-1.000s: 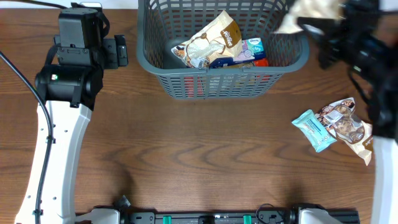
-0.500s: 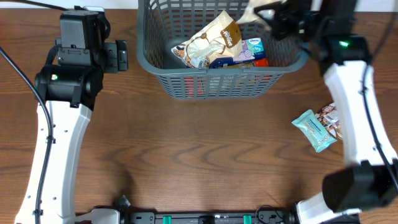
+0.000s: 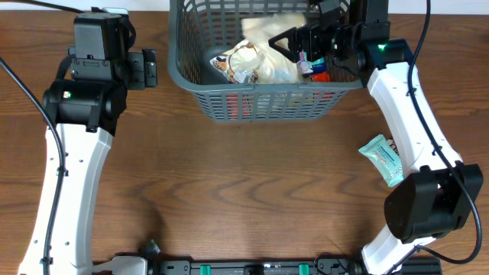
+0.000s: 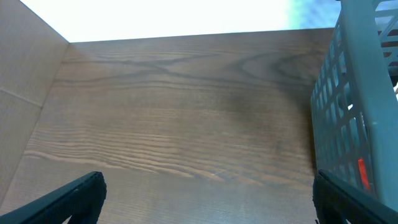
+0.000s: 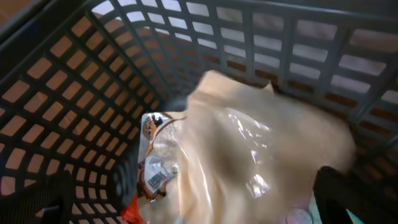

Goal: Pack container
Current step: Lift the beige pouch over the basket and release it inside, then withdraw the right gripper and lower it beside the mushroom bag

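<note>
Packing progress: partway, by the look of it. Several packets already sat inside the container [image 3: 267, 86], while a teal packet [image 3: 382, 159] lay out on the desk [image 3: 229, 191] by the right arm, so at least one was left to go.
Container spot: far edge of the desk, centre, between the two arms.
Right gripper [image 3: 303, 42]: hung over the container's right half, fingers [image 5: 43, 199] spread wide with nothing between them. A pale packet [image 5: 249, 143] was right below, blurry.
Left gripper [image 3: 147, 67]: parked just beside the container's left wall, fingers [image 4: 81, 193] wide apart and empty, bare desk underneath.
Container build: dark grey plastic, rectangular with rounded corners, slotted lattice walls, thick rim.
Pale packet feel: cream crinkly film with glossy highlights, floppy-looking; probably slumps wherever it lands.
Other contents: a white and brown printed bag [image 3: 238, 65] with a label, plus something red [image 3: 319, 75] at the right. Too jumbled to count.
Teal packet shape: small flat pillow pouch, crimped ends.
Desk surface: dark brown wood grain, smooth, fairly matte.
</note>
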Robot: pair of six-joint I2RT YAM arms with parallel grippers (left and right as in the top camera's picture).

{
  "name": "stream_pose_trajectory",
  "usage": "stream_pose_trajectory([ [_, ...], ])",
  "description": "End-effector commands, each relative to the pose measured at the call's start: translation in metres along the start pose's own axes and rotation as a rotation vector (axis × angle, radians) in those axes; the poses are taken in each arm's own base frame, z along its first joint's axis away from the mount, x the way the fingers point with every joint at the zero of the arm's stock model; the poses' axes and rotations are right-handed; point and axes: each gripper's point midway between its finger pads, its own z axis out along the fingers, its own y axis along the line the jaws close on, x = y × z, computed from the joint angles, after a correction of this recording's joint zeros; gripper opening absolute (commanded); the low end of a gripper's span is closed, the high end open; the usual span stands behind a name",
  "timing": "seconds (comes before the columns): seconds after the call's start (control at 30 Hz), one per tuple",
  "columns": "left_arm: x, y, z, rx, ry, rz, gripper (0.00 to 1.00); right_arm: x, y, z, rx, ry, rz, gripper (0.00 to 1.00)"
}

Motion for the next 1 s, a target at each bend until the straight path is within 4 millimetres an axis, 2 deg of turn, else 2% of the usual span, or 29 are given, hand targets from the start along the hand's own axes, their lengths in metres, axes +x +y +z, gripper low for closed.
stream_pose_trajectory([
  [0.0,-0.003,0.000,0.000,0.002,-0.006,0.012,0.99,-0.010,-0.001,-0.016,0.037,-0.021,0.006,0.99],
  [0.1,-0.003,0.000,0.000,0.001,-0.006,0.018,0.99,-0.025,-0.012,-0.043,0.137,-0.047,0.001,0.99],
  [0.17,-0.003,0.000,0.000,0.001,-0.007,0.027,0.99,-0.040,-0.013,-0.072,0.196,-0.066,-0.024,0.99],
  [0.27,-0.005,0.000,0.000,0.001,-0.012,0.036,0.99,-0.059,-0.003,-0.119,0.258,-0.084,-0.068,0.99],
  [0.33,-0.005,0.000,0.002,0.001,-0.010,0.056,0.99,-0.068,0.011,-0.149,0.277,-0.090,-0.095,0.99],
  [0.4,-0.003,-0.001,0.006,0.000,0.001,0.065,0.99,-0.073,0.024,-0.179,0.309,-0.094,-0.108,0.99],
  [0.47,0.000,-0.001,0.011,-0.003,0.017,0.066,0.99,-0.071,0.028,-0.210,0.385,-0.086,-0.098,0.99],
  [0.53,0.004,0.003,0.016,-0.011,0.037,0.063,0.99,-0.060,0.023,-0.238,0.485,-0.057,-0.062,0.99],
  [0.6,0.006,0.008,0.020,-0.022,0.047,0.028,0.99,-0.041,0.015,-0.261,0.574,-0.009,0.005,0.99],
  [0.73,0.008,0.027,0.028,-0.059,0.057,-0.082,0.99,0.010,0.004,-0.287,0.640,0.148,0.139,0.99],
  [0.77,0.011,0.035,0.031,-0.076,0.065,-0.121,0.99,0.028,0.001,-0.295,0.659,0.207,0.191,0.99],
  [0.83,0.015,0.051,0.035,-0.108,0.078,-0.203,0.99,0.051,-0.006,-0.309,0.703,0.278,0.264,0.99],
  [0.97,0.028,0.091,0.038,-0.186,0.096,-0.393,0.99,0.061,-0.017,-0.331,0.779,0.247,0.380,0.99],
])
